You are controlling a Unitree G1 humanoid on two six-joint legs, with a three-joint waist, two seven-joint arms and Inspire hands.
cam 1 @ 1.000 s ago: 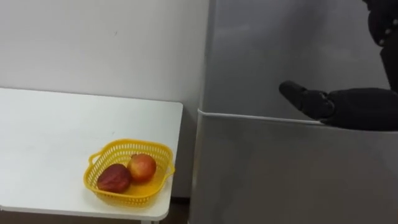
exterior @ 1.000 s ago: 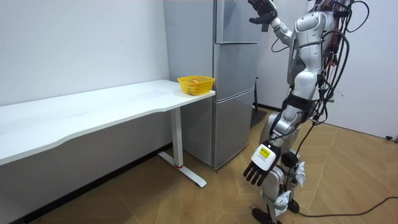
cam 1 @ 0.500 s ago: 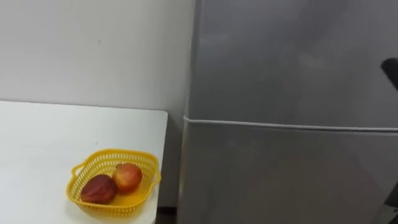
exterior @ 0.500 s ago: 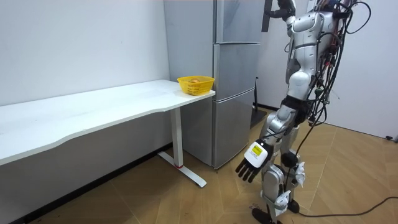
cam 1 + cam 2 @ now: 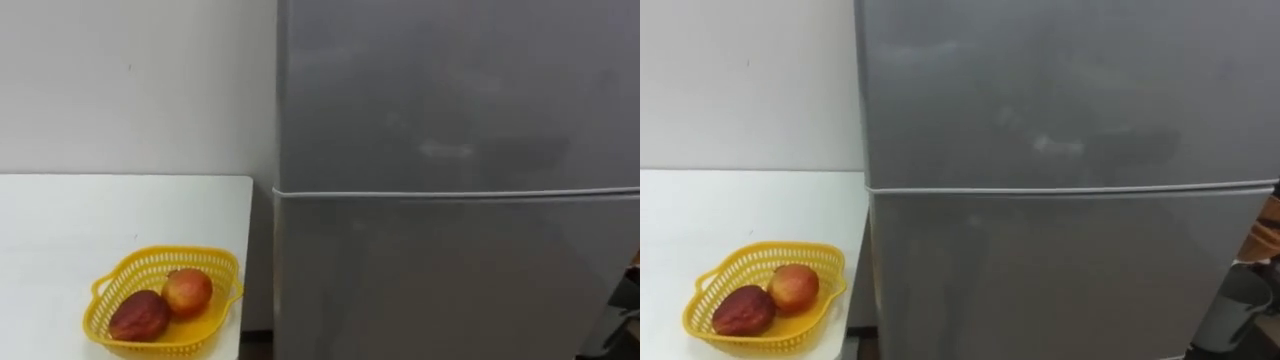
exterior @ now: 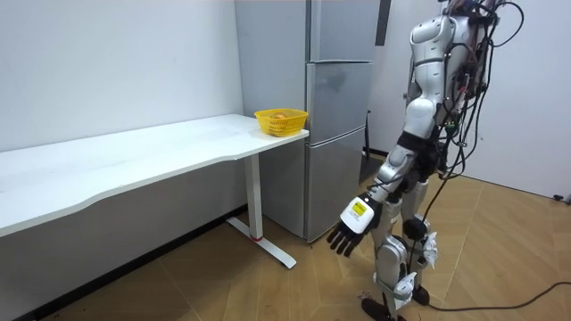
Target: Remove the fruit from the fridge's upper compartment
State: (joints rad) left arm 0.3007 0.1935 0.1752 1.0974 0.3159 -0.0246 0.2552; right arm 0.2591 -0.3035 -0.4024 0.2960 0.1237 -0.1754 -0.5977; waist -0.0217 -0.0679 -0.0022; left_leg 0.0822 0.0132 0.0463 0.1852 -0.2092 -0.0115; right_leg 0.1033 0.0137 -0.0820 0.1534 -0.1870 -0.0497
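I'm standing square to the fridge (image 5: 1060, 270) and can't see inside. The upper door (image 5: 450, 90) hides whatever is behind it, its top is cut off, and I can't tell whether it's fully closed. In the room view a dark strip (image 6: 384, 22) runs down beside that door, and I can't make out what it is. The fridge stands upright, long axis vertical, doors facing me. The seam (image 5: 400, 193) above the lower door (image 5: 450, 290) runs level across my view. My left hand (image 6: 352, 223) hangs low before my legs, fingers loosely spread, holding nothing. At my left, on the table (image 5: 60, 220) corner just beside the fridge, a basket (image 5: 200, 258) holds two fruits (image 5: 187, 292), touching.
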